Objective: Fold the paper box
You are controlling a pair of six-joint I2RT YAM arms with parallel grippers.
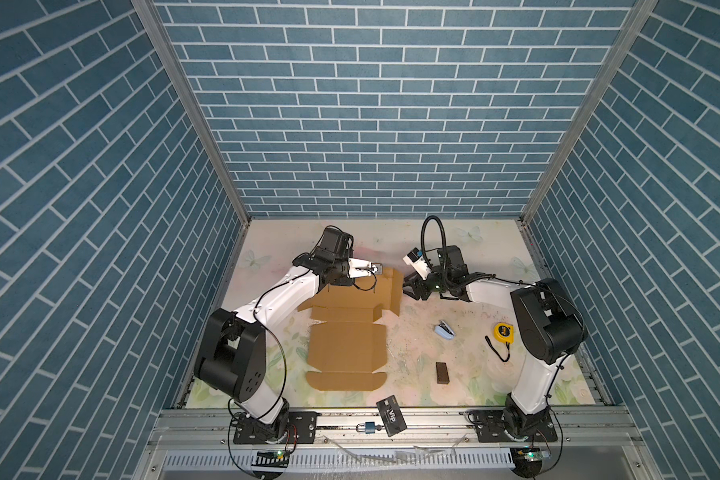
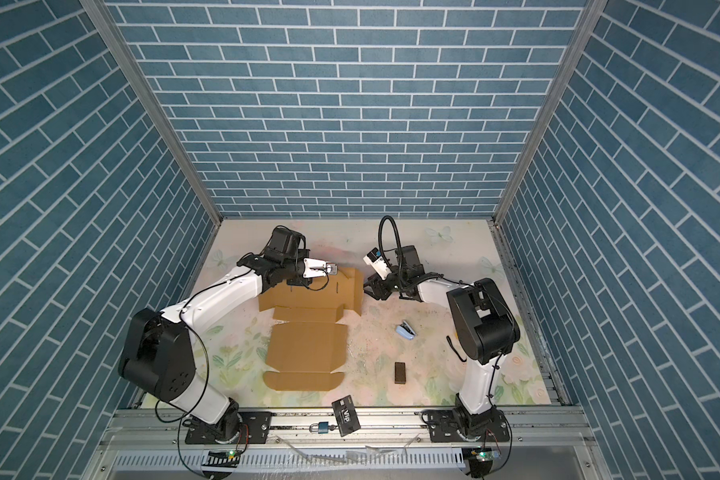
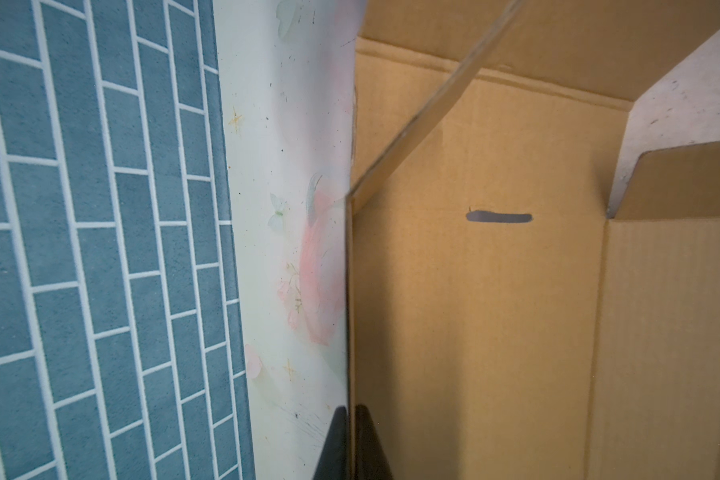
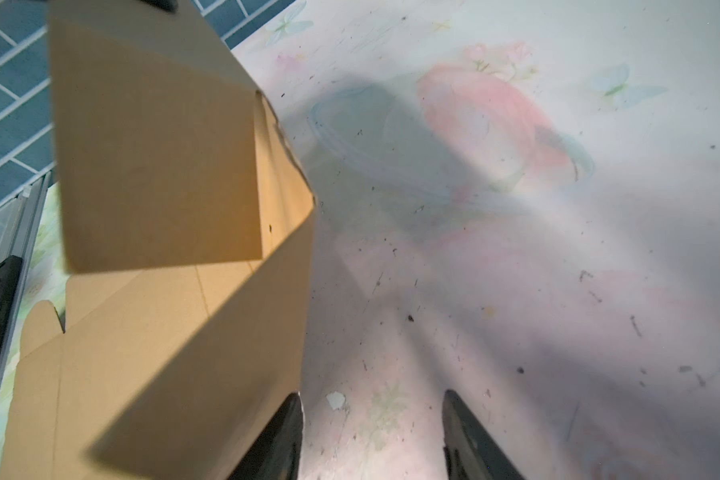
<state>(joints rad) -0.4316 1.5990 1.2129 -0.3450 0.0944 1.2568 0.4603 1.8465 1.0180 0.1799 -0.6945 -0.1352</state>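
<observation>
Lying left of the middle of the flowered table (image 1: 454,365), the paper box (image 1: 346,345) is a plain tan corrugated sheet, cut with flaps and tabs and only partly raised. Its near panels rest flat with creases across them, and the nearest strip ends in two rounded corners. At the far end the right side flap stands tilted up, and a thin panel stands on edge with a narrow slot (image 3: 499,217) cut through the board beside it. The left gripper (image 3: 350,436) is pinched tight on that thin edge, a finger on each face. The right gripper (image 4: 373,419) hangs about half open just beside the raised flap, holding nothing. Whether its nearer finger touches the cardboard I cannot tell.
</observation>
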